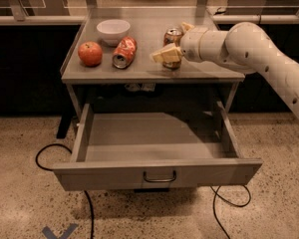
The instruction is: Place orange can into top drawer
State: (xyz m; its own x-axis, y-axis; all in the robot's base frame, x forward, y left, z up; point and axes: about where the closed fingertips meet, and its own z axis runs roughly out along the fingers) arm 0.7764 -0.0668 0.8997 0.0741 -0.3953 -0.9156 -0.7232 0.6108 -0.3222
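The orange can [172,36] stands upright on the grey table top [199,69], right of centre. My gripper [170,42] reaches in from the right on the white arm [249,46]. It is open, with one yellowish finger [166,55] in front of the can and the other [188,27] behind it. Whether the fingers touch the can I cannot tell. The top drawer [104,176] is pulled out below the table top, with a dark loop handle [159,177] on its front panel. Nothing lies in it.
A red apple [90,53], a white bowl [113,29] and a red-orange can lying on its side [124,52] sit on the left half of the table top. Black cables [42,153] lie on the speckled floor around the drawer.
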